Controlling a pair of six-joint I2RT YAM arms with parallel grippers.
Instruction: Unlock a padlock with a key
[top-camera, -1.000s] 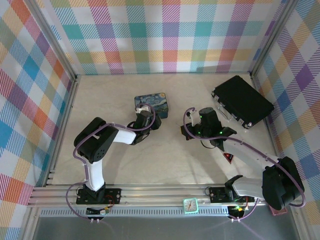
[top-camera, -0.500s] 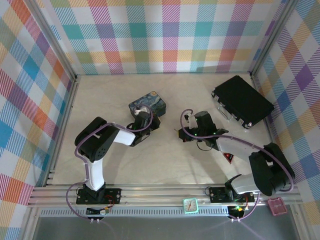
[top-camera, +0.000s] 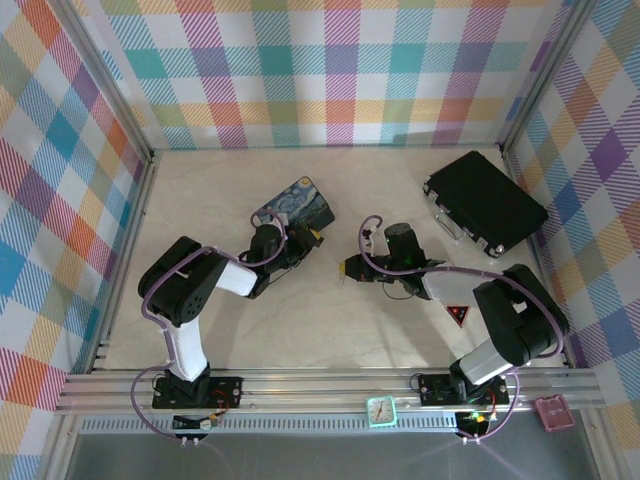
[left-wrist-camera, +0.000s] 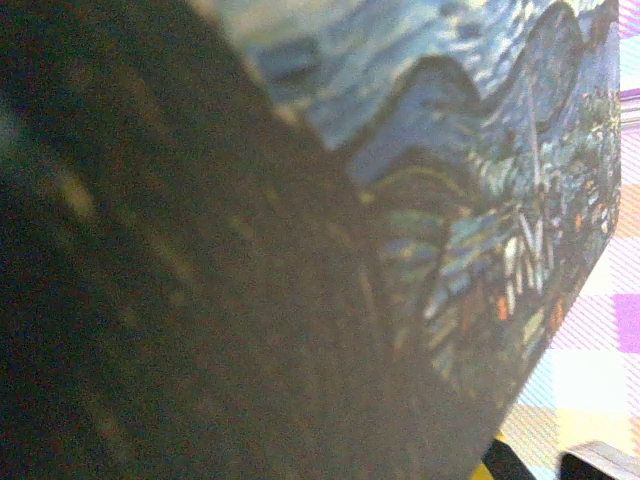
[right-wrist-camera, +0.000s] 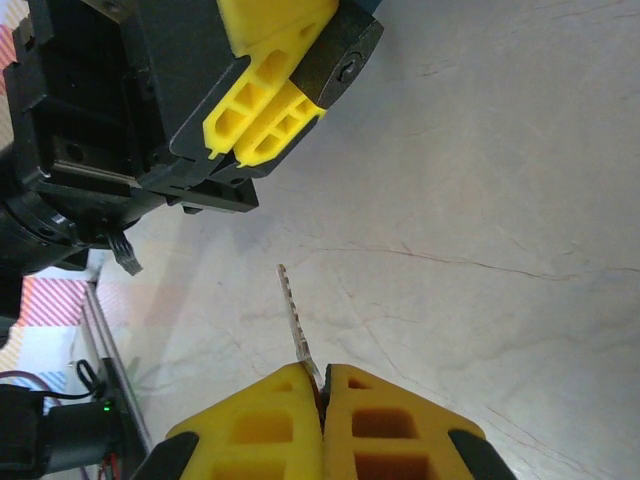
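Note:
A small dark padlock (right-wrist-camera: 343, 55) sits between the yellow fingers of my left gripper (right-wrist-camera: 300, 65), which is shut on it. In the top view that left gripper (top-camera: 305, 240) lies just below the blue painted tin (top-camera: 295, 203). The tin (left-wrist-camera: 480, 150) is tilted and pressed close against the left wrist camera. My right gripper (right-wrist-camera: 322, 378) is shut on the key (right-wrist-camera: 295, 315). Its thin toothed blade sticks out toward the padlock, with a gap of bare table between them. From above, the right gripper (top-camera: 348, 268) points left at the left gripper.
A large black case (top-camera: 487, 202) lies at the back right. A small clock (top-camera: 381, 410) and a pink object (top-camera: 553, 412) sit at the front rail. Plaid walls (top-camera: 70, 200) close in the table (top-camera: 200, 190) on three sides.
The left gripper has closed and risen a little, and the tin has tilted and turned with it. The right gripper has moved left with the key toward the left gripper.

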